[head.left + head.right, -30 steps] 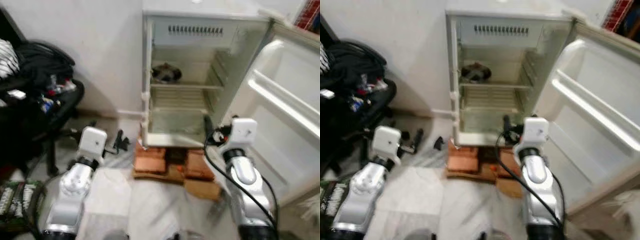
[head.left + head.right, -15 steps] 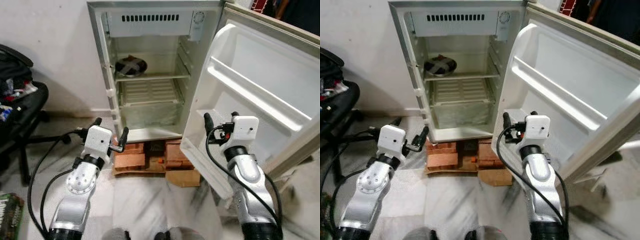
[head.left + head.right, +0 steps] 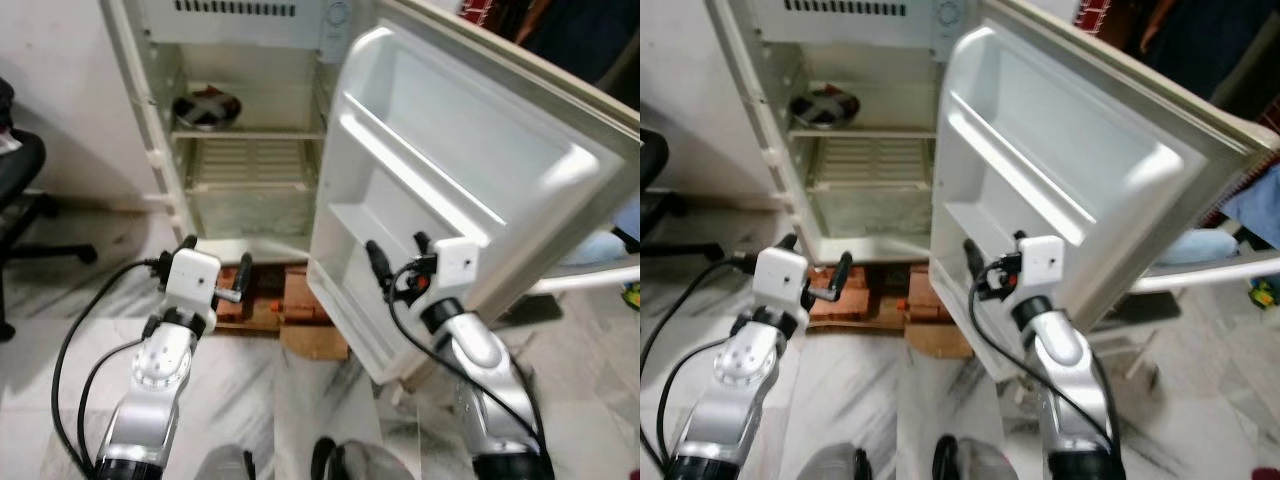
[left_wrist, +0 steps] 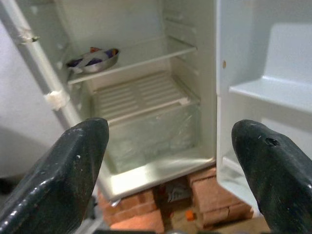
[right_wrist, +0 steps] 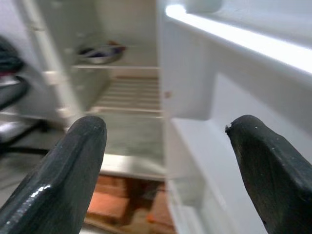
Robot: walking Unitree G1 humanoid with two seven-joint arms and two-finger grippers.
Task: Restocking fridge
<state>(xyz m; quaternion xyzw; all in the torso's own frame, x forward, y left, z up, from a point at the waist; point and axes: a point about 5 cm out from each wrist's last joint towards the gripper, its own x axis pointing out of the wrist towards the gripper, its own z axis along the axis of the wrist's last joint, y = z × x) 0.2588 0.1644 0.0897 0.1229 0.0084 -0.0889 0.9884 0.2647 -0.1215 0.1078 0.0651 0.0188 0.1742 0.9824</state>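
With both the left gripper (image 3: 213, 268) and right gripper (image 3: 398, 262) spread empty before the open fridge (image 3: 245, 120) at upper left, I judged fetching stock came next.

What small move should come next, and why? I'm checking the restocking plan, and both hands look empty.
Probably turn away to fetch stock: left hand and right hand are open and empty, the fridge door stands wide, and the shelves hold one bowl.

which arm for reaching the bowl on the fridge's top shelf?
Left, probably. The left gripper is open and faces the fridge opening, with the bowl straight ahead. The right gripper, also open, sits in front of the door.
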